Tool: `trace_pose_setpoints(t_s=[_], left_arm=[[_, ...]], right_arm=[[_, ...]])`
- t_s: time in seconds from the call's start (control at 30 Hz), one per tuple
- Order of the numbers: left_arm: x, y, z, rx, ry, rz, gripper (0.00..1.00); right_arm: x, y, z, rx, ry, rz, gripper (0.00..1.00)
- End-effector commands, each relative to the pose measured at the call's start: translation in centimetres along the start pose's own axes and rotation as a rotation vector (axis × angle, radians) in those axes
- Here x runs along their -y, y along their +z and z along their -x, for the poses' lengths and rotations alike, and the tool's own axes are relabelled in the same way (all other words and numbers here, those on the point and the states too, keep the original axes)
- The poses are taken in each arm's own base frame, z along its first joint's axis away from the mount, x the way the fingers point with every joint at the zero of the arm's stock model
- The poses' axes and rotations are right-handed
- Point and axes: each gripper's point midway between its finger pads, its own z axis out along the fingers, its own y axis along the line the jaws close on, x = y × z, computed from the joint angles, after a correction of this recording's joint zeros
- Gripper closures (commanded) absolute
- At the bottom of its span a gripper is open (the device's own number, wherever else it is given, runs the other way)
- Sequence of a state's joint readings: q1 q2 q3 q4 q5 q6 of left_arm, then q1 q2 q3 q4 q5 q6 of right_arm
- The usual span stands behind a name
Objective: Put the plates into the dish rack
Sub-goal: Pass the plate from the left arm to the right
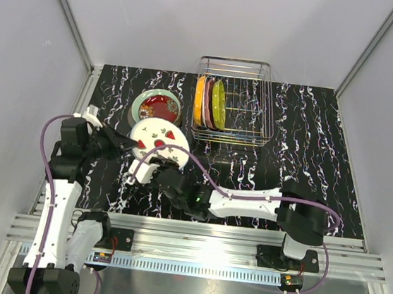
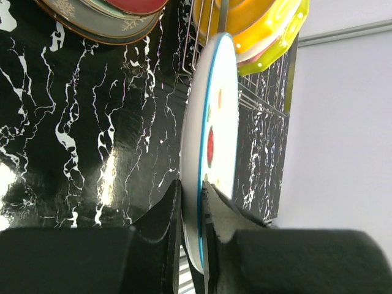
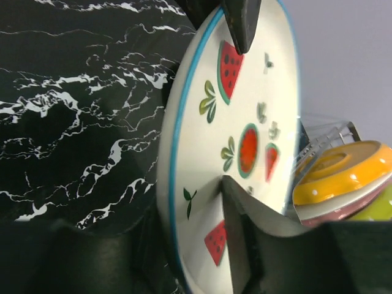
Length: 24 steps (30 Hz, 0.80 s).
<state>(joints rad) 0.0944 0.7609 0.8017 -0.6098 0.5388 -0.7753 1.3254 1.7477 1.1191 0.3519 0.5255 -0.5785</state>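
Observation:
A white plate with watermelon motifs (image 1: 161, 141) (image 3: 245, 116) is held tilted above the table. My left gripper (image 1: 127, 144) (image 2: 201, 199) is shut on its left rim, seen edge-on in the left wrist view. My right gripper (image 1: 139, 171) (image 3: 196, 196) straddles the near rim. One of its fingers (image 3: 239, 239) lies against the plate's face and the other is hidden behind it. A stack of plates (image 1: 157, 106) with a red one on top sits on the table at the back left. The dish rack (image 1: 258, 104) holds orange, pink and yellow-green plates (image 1: 209, 102) upright at its left end.
The black marbled table (image 1: 303, 145) has grey walls on three sides. The rack's right part shows only bare wire dividers. An aluminium rail (image 1: 206, 247) carries the arm bases along the near edge.

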Motion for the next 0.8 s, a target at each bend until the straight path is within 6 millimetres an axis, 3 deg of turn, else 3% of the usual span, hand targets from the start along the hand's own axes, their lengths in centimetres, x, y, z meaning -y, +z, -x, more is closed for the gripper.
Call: trace_pose_setpoints(t_s=[0.0, 0.2, 0.23, 0.33, 0.4, 0.5, 0.7, 0.77], left_arm=[[4.3, -1.2, 0.3, -0.007, 0.017, -0.182, 1.00], [4.6, -1.0, 0.9, 0.007, 0.032, -0.194, 0.97], [4.4, -0.8, 1.0, 0.014, 0.043, -0.187, 0.86], [4.1, -0.5, 1.5, 0.021, 0.058, -0.164, 0.80], [3.8, -0.4, 2.0, 0.042, 0.083, -0.141, 0.65], [3.6, -0.4, 2.8, 0.073, 0.116, -0.108, 0.58], [4.1, -1.3, 5.0, 0.160, 0.189, -0.052, 0.29], [4.1, -1.8, 6.1, 0.203, 0.233, -0.022, 0.26]], right_arm=[[2.1, 0.0, 1.7, 0.014, -0.036, -0.152, 0.59], [3.0, -0.8, 2.0, 0.022, -0.014, -0.208, 0.80], [3.4, -1.0, 2.2, 0.024, -0.009, -0.218, 0.84], [4.2, -1.6, 2.4, 0.030, 0.008, -0.240, 0.88], [4.3, -2.0, 2.3, 0.033, 0.023, -0.237, 0.92], [4.9, -2.8, 2.3, 0.043, 0.047, -0.237, 1.00], [5.7, -4.0, 2.4, 0.070, 0.154, -0.226, 1.00], [7.0, -4.9, 3.1, 0.095, 0.206, -0.236, 1.00]])
